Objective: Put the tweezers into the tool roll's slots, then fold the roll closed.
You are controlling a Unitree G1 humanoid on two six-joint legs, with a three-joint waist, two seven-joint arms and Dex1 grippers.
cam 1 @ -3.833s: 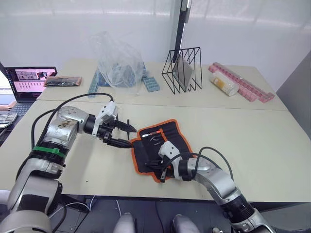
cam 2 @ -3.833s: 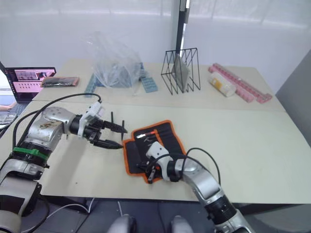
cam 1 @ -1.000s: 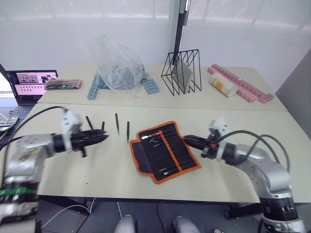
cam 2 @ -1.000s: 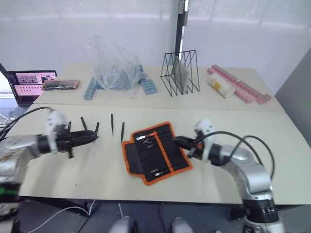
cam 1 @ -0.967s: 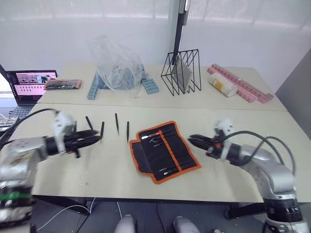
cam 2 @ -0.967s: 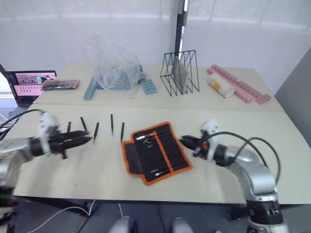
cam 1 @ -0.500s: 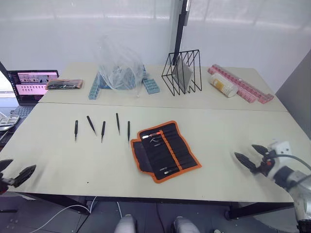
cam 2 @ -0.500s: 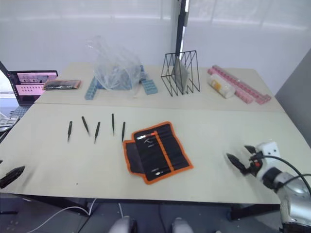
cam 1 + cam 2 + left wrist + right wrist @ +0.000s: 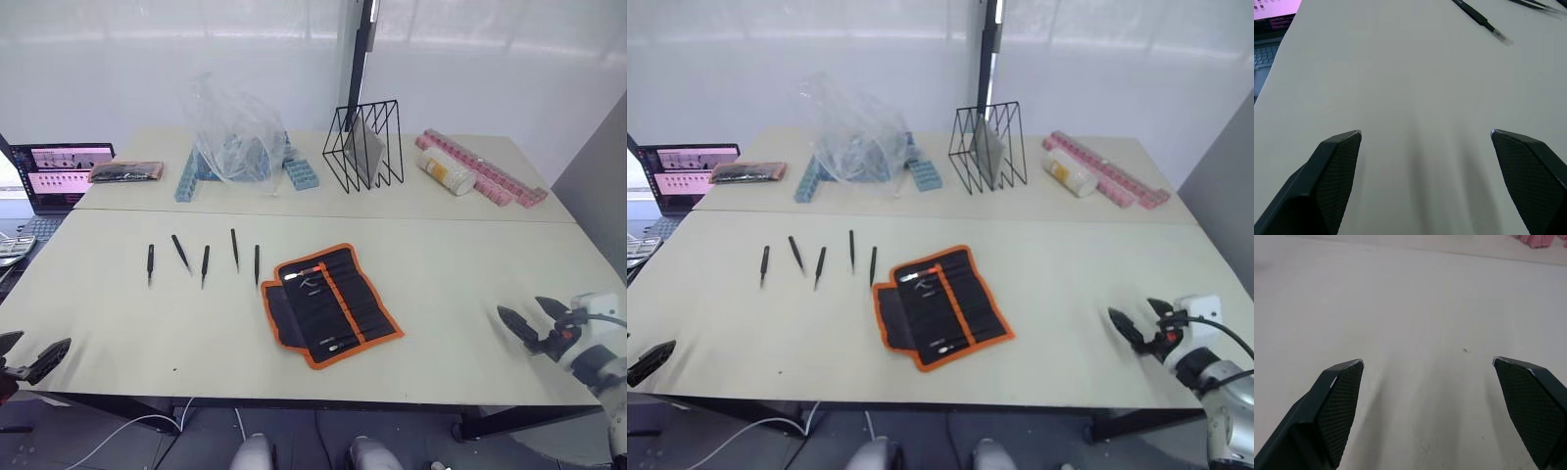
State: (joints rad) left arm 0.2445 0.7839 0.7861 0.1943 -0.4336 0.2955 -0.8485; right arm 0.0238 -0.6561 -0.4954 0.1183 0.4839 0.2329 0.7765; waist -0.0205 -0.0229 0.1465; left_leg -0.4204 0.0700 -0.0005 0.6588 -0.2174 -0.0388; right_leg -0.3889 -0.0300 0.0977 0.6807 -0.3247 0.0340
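White walls are backing a pale surface (image 9: pixel 460 255), and both arms are sitting out at its near corners. Left pincer (image 9: pixel 35 358) is hovering at the near left edge, fingers spread wide and carrying nothing; right pincer (image 9: pixel 530 323) is hanging at the near right, equally agape and empty. Five tweezers (image 9: pixel 204 262) are lying in a loose row left of centre, well apart from either arm, each one's long axis running roughly away from the robot, a couple leaning slightly off that line; which end carries the points is too fine to call. Tool roll (image 9: pixel 331 304) is lying unfolded just right of them, its long axis skewed diagonally, slots (image 9: pixel 343 299) facing up with a few silver tips showing. Nothing is stowed yet by the look of it, so the job is just getting going. Best play, I'd say: the left arm reaching for the tweezer nearest the roll, pinching across its narrow width near mid-length, then lining it up with the skewed slots before sliding in.
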